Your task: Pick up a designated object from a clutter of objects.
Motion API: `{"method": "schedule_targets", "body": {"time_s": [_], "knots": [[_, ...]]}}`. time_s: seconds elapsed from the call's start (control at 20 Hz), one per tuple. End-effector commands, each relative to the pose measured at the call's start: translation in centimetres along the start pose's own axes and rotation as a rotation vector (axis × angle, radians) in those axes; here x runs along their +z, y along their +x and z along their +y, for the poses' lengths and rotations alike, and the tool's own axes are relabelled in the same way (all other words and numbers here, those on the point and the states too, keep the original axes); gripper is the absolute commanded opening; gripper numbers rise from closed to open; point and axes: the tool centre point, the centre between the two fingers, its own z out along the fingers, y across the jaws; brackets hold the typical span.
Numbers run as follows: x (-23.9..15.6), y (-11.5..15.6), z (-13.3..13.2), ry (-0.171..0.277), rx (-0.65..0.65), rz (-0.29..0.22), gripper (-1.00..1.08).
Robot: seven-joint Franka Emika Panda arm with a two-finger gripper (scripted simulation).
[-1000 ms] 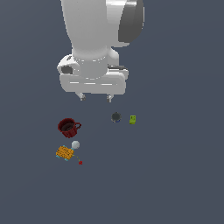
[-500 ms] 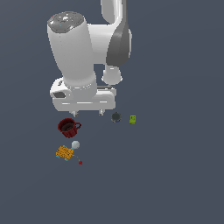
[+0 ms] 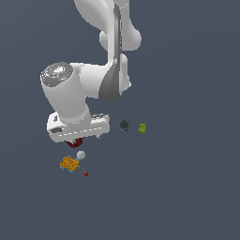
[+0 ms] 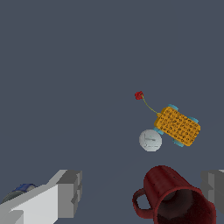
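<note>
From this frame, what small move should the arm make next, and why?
Probably shift the open tool sideways off the red mug until it centres over the pale ball, then descend. In the wrist view the mug sits between the fingers, while the ball lies beyond it, close beside the orange block, so little room remains on that side.

The pale ball [image 4: 150,140] lies just beside the orange textured block [image 4: 177,126], perhaps touching it. A thin cord joins the block to a tiny red bit [image 4: 139,95]. The dark red mug [image 4: 175,197] sits between the spread gripper fingers [image 4: 69,193].
</note>
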Motion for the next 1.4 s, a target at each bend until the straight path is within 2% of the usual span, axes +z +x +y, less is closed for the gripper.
{"method": "schedule_targets", "body": {"time_s": [0.0,0.3,0.6,1.35], "knots": [[2.2,0.0,1.3,0.001,-0.043,0.0,1.0],[6.6,-0.3,3.7,0.003,-0.124,-0.002,1.0],[9.4,-0.7,5.1,0.004,-0.175,-0.004,1.0],[12.4,-1.0,5.6,0.005,-0.194,-0.005,1.0]]}}
